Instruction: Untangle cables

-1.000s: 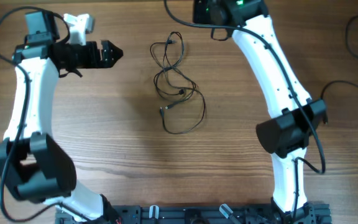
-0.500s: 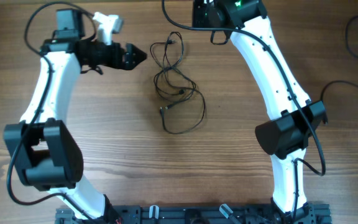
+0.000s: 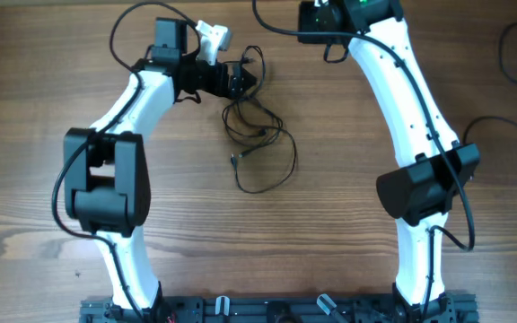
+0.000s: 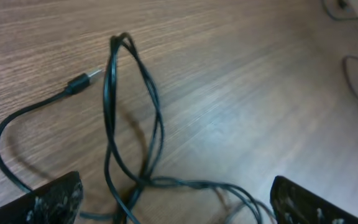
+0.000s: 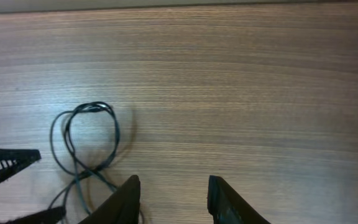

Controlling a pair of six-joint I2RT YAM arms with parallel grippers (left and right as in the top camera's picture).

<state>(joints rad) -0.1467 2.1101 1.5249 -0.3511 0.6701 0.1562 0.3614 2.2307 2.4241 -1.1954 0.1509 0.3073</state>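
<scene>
- Left end effector — jaws wide apart — has swung in from the far left, now at the cables' upper loop.
- Right end effector — partly parted; cables unmoved.

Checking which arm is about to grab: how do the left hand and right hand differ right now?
The left hand gapes wide; the right hand is only partly open. The left hand straddles the cables; the right hand has bare table between its fingers, cables off to one side. Both hold nothing.
</scene>
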